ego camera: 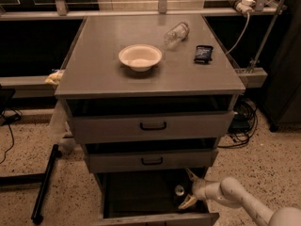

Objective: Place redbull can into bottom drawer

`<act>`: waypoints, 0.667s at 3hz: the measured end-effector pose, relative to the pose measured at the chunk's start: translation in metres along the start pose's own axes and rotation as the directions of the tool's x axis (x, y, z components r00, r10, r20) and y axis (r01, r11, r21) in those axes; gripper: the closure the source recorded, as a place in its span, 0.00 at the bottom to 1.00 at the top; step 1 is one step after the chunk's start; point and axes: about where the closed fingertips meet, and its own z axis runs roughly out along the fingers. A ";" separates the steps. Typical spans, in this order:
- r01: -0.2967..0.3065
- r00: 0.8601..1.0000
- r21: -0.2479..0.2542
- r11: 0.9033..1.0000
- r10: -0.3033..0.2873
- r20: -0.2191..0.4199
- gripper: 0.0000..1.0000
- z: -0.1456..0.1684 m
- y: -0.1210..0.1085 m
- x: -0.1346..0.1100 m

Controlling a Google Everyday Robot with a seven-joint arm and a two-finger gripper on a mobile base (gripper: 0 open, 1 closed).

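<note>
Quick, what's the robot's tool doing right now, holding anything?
Tool: open, inside the bottom drawer, fingers spread by the redbull can, not gripping it.
</note>
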 end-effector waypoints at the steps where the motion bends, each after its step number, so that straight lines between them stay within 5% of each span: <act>1: -0.016 0.998 0.020 1.000 0.017 -0.053 0.00 -0.020 -0.002 -0.008; 2: -0.015 0.999 0.010 1.000 0.016 -0.045 0.00 -0.014 0.003 -0.011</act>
